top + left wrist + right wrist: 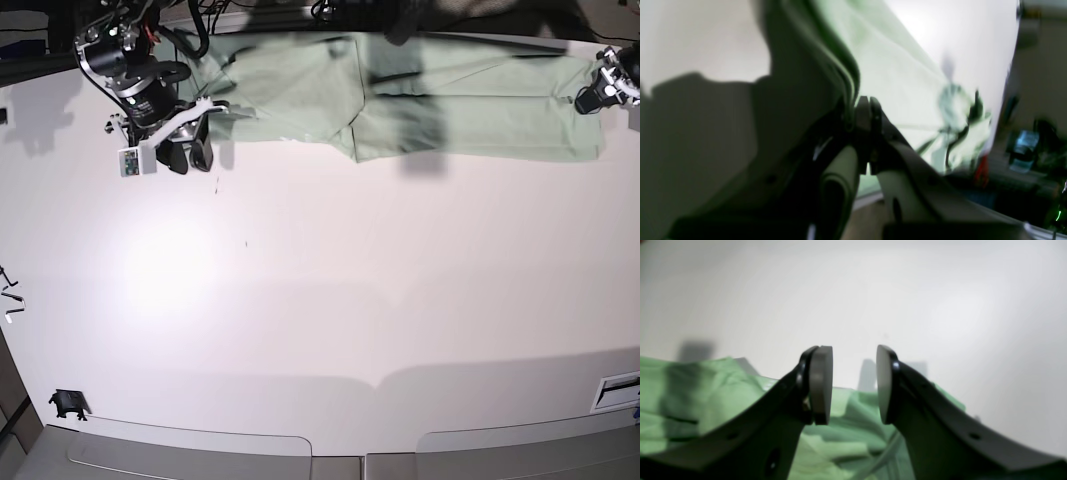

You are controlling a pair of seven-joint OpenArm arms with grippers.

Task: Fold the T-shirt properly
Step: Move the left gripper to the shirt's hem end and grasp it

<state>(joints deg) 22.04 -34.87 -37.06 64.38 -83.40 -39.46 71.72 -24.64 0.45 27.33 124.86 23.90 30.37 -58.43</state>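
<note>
The pale mint-green T-shirt (450, 100) lies stretched sideways along the table's far edge, with a fold line near its middle. At the shirt's right end, my left gripper (585, 100) grips it. In the left wrist view the left gripper (868, 103) has its fingers pressed together on the hem of the T-shirt (893, 66), and fabric bunches over one finger. My right gripper (192, 152) hovers at the shirt's left end. In the right wrist view this right gripper (854, 383) is open, with nothing between its pads, and the T-shirt (846, 426) is just below.
The white table (320, 300) spreads wide in front of the shirt. A small black clip (67, 403) sits at the front left corner. Small tools (8, 300) lie at the left edge, and a white label (617, 390) at the right edge.
</note>
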